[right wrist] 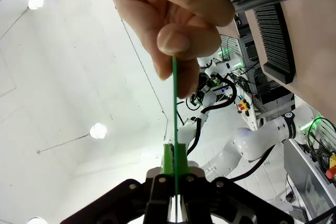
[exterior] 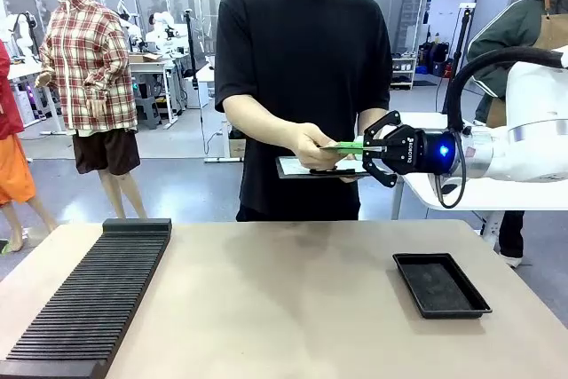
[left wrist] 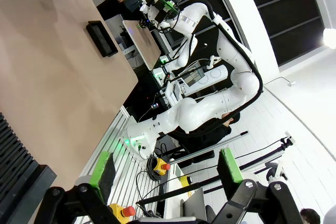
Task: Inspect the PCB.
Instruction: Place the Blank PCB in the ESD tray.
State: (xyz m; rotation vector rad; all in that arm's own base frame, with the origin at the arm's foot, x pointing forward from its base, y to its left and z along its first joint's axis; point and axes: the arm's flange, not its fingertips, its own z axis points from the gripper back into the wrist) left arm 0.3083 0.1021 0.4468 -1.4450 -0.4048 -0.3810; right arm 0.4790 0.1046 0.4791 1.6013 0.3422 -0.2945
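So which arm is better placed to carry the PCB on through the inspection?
Right. The right gripper is shut on the PCB, whose other end the person's hand pinches. The left gripper hangs open, far off by the table edge.

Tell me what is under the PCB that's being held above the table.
Below the PCB, pinched by the shut right gripper and the person's hand, is a dark clipboard with white paper. The hand and gripper cover part of it, but the person's fingers can be seen holding it up.
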